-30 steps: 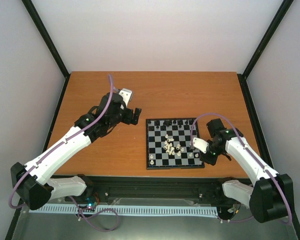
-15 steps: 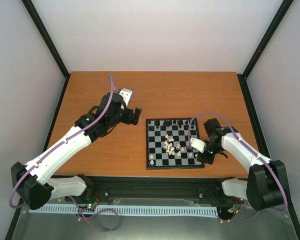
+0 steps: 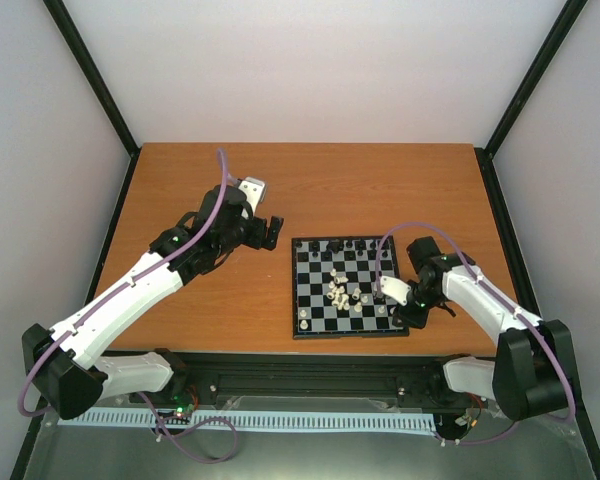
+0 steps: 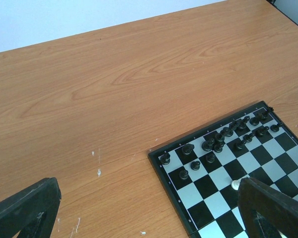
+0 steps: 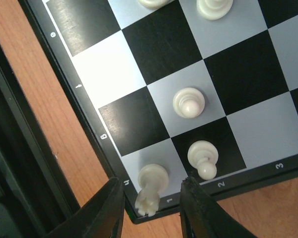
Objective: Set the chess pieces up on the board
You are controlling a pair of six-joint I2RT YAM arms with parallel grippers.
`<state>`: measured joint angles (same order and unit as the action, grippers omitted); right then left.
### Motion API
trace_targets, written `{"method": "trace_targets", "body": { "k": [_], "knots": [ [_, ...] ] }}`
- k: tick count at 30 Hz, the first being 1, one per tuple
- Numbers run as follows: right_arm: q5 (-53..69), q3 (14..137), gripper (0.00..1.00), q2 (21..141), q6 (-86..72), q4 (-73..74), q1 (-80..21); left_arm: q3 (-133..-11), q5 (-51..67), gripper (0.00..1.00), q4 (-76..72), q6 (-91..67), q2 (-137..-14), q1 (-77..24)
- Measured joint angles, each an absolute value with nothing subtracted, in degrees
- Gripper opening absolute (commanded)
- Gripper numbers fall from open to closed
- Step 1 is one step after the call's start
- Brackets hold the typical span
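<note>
Right end effector (image 5: 152, 209) straddles cream piece (image 5: 152, 179) at board (image 5: 92, 111) corner.

The table (image 4: 114, 74) is smooth and wood-grained, with small white scuffs. The board (image 5: 154, 44) has a satin, faintly brushed sheen. Cream chess pieces (image 5: 188, 103) look like glossy plastic.

arms (image 3: 130, 290): white links, black joints | cables (image 3: 220, 190): purple loops | fingers (image 4: 25, 208): black, wedge-shaped

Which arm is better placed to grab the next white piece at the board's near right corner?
Right. The open right gripper straddles a white piece at that corner of the board. The left gripper hangs over the table, off the board's far left corner.
</note>
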<state>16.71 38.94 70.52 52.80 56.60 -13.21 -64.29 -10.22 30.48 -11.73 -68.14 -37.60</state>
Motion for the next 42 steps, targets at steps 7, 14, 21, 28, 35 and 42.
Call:
{"method": "trace_targets", "body": {
  "k": [7,14,21,28,35,42],
  "knots": [
    [19.1,45.8,0.33,66.7,50.1,59.5,-13.2,-64.3,-9.5,1.00,30.5,-11.7,-69.5,-37.6],
    [23.3,51.7,0.34,69.2,42.2,56.2,-13.2,-64.3,-6.7,0.92,30.5,-11.1,-69.9,-37.6],
    [25.8,54.5,0.34,69.6,35.3,52.4,-13.2,-65.8,2.3,0.77,30.6,-8.9,-74.8,-37.6],
    [31.0,51.5,0.34,65.6,34.9,50.2,-13.2,-66.9,6.5,0.82,32.8,-7.1,-84.1,-41.5],
    [29.3,49.4,0.34,67.3,36.2,49.0,-20.5,-69.1,4.1,0.91,35.2,-6.3,-85.2,-43.0],
    [22.7,47.5,0.35,72.5,36.6,47.4,-28.2,-69.3,2.7,0.92,36.2,-6.2,-85.1,-42.3]
  ]
}}
